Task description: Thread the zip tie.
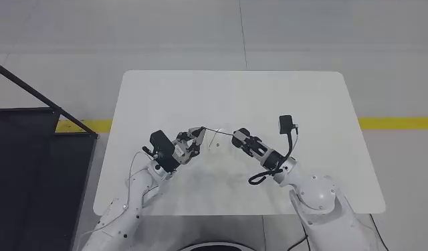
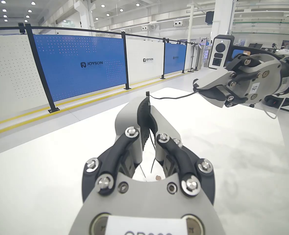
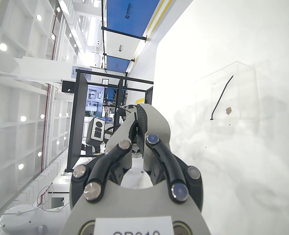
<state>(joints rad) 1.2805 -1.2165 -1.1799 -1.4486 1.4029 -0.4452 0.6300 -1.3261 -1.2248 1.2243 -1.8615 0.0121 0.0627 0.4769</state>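
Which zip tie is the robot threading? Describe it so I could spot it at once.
Over the white table, the left pincer and right pincer almost meet. The thin black zip tie spans the air between them, gripped by both; the other tie lies in a clear box.

Counting two zip ties: one black zip tie (image 2: 173, 97) is stretching between two grippers, the left gripper (image 2: 146, 106) and the right gripper (image 2: 197, 90), both pinching it. A second zip tie (image 3: 221, 99) is lying in one clear box (image 3: 247, 91), with one tan scrap (image 3: 229, 110) beside it. One white tabletop (image 1: 301, 104) is carrying everything.
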